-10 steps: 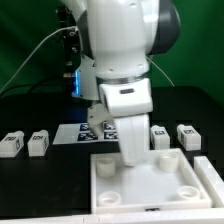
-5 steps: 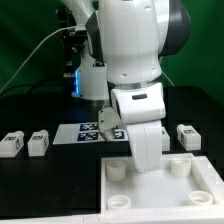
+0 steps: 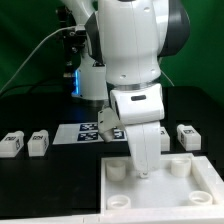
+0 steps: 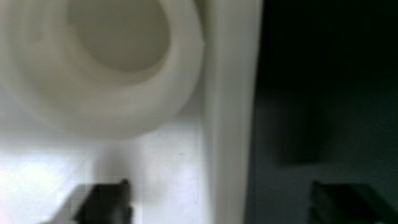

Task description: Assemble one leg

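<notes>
The large white tray-like piece [image 3: 160, 188] with round corner sockets lies at the front. My gripper [image 3: 146, 170] reaches down at its far edge. In the wrist view the gripper [image 4: 222, 200] is open. One dark fingertip [image 4: 98, 200] is over the white piece, the other is over the black table, and the piece's edge [image 4: 231, 120] runs between them. A round socket [image 4: 116, 50] fills the upper left of the blurred wrist view. Two legs [image 3: 12, 143] [image 3: 38, 142] lie on the exterior view's left, and two legs [image 3: 187, 135] on its right. One of the right legs is partly hidden by my arm.
The marker board [image 3: 92, 130] lies on the black table behind the tray-like piece, partly hidden by my arm. Cables and a dark stand with a blue light [image 3: 76, 80] are at the back. A green backdrop closes the scene.
Over the last second my arm and the tray-like piece shifted toward the exterior view's right and nearer to the camera. My gripper has lowered slightly in the last half second.
</notes>
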Controlling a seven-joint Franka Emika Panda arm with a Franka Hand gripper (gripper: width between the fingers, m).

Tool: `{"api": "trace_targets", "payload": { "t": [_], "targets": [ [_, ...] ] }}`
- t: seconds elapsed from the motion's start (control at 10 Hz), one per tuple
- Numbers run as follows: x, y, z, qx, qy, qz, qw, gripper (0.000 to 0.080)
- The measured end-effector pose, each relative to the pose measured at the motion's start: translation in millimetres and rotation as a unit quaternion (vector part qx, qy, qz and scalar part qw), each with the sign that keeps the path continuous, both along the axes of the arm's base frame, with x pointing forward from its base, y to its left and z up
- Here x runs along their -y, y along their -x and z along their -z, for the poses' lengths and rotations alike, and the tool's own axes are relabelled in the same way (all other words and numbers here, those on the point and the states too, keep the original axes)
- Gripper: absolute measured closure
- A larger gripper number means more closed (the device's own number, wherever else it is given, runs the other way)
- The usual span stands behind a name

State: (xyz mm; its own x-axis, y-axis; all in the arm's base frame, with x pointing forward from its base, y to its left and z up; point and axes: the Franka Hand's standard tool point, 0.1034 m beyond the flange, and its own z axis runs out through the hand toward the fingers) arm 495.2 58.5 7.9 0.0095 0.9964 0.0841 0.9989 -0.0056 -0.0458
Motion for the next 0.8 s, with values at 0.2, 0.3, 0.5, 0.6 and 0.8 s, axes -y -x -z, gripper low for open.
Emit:
{"api": "trace_targets", "payload": {
  "t": [0.2,0.3,0.5,0.6,0.8],
  "targets": [
    [0.3,0.0,0.1,0.0,0.0,0.0,1.0,0.0165],
    [0.5,0.1,0.2,0.0,0.0,0.001,1.0,0.0165],
    [0.9,0.1,0.3,0.0,0.0,0.001,1.0,0.0151],
    [1.0,0.2,0.4,0.0,0.0,0.001,1.0,0.0151],
    [1.8,0.0,0.3,0.0,0.0,0.002,1.0,0.0151]
  ]
}}
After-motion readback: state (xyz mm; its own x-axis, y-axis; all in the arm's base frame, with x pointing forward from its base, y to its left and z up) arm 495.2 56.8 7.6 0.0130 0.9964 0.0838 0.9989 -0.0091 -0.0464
